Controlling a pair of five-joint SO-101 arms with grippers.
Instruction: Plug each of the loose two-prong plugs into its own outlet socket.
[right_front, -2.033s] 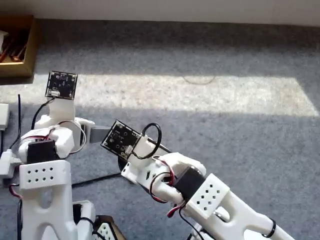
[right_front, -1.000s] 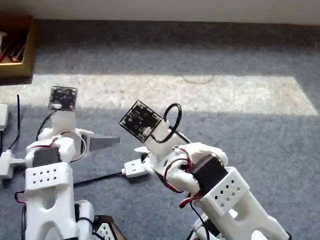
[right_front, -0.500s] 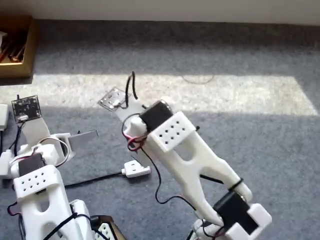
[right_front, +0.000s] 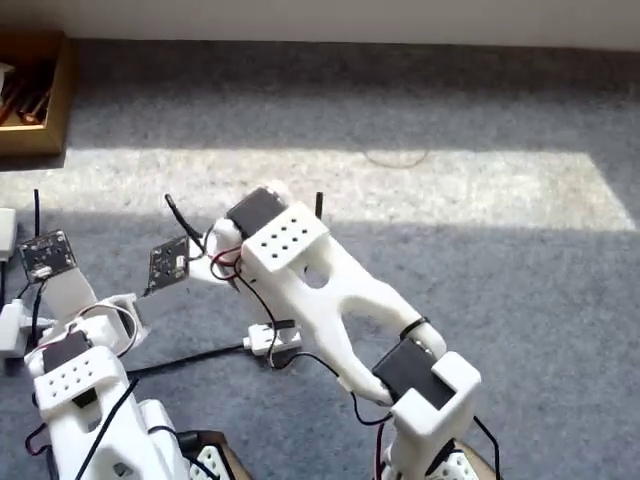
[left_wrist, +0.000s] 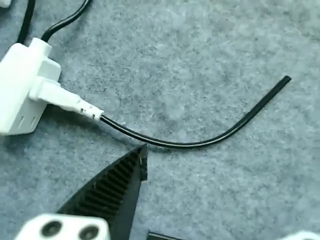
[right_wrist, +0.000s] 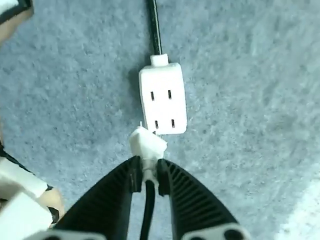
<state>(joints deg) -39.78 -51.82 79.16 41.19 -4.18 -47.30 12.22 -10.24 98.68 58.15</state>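
My right gripper (right_wrist: 146, 172) is shut on a white two-prong plug (right_wrist: 147, 142) whose black cord runs back between the fingers. The plug hangs just short of a white two-socket outlet block (right_wrist: 162, 102) on the grey carpet, prongs towards the nearer socket. From above, that block (right_front: 272, 340) lies under the bent right arm (right_front: 290, 250). In the left wrist view, another white outlet block (left_wrist: 20, 95) has a white plug (left_wrist: 65, 97) seated in it, with a short black cord (left_wrist: 200, 142) curving away. One black finger (left_wrist: 117, 190) of my left gripper hangs above the carpet, holding nothing.
A wooden box (right_front: 35, 95) stands at the far left corner. White power blocks (right_front: 10, 330) and cables lie by the left gripper. A sunlit strip (right_front: 450, 190) crosses the open grey carpet on the right.
The right gripper has come down above the outlet block. The left arm has drawn back towards the left edge.
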